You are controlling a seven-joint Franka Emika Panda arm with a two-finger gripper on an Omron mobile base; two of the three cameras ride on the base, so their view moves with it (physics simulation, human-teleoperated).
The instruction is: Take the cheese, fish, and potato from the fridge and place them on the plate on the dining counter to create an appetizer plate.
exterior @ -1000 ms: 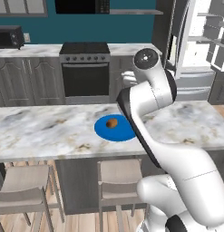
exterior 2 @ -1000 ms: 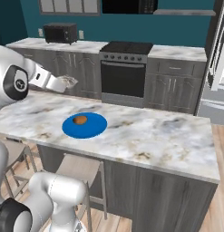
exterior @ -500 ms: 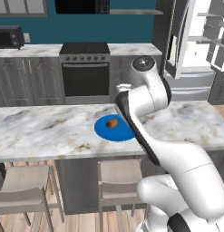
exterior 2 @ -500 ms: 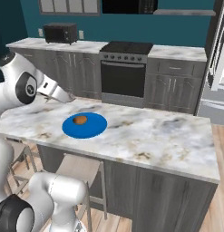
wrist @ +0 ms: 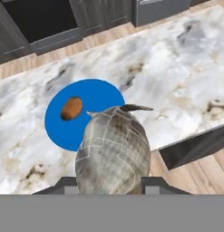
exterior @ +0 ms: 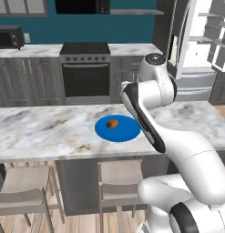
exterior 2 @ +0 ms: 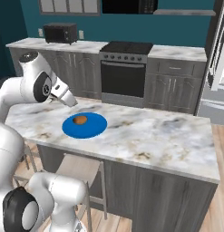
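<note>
Jaws are clamping the fish (wrist: 113, 152); we are centring it over the plate (wrist: 63, 131), beside the potato (wrist: 71, 108), before lowering.

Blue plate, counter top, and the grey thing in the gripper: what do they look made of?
Flat round blue plate: likely glazed ceramic or plastic; uniform saturated colour, smooth, no pattern.
Grey-white veined dining counter: looks like polished marble; cloudy grey and brown veining.
Silvery-grey scaled fish: looks organic, a dull sheen with a scale pattern and a thin dark tail; held in the gripper.
</note>
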